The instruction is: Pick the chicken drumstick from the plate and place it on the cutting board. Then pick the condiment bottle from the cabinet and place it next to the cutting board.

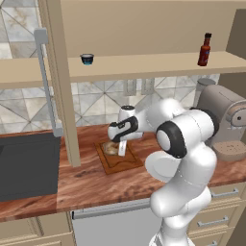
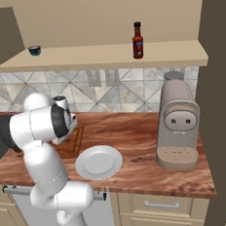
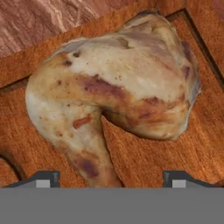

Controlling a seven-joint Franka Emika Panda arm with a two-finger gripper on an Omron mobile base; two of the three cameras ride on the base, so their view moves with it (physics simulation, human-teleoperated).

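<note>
— Drumstick position?
— Chicken drumstick (image 3: 118, 87) lies on the cutting board (image 1: 126, 163), right under my hand (image 1: 122, 150), whose tips stand apart, released, either side of the bone end.
— And the plate (image 2: 98, 162)?
— Bare, nearer on the worktop.
— How would it handle?
— Light, lumpy, probably greasy; I'd grip across the meaty middle. Condiment bottle (image 2: 137, 40) waits on the cabinet (image 2: 104, 54) shelf.
</note>
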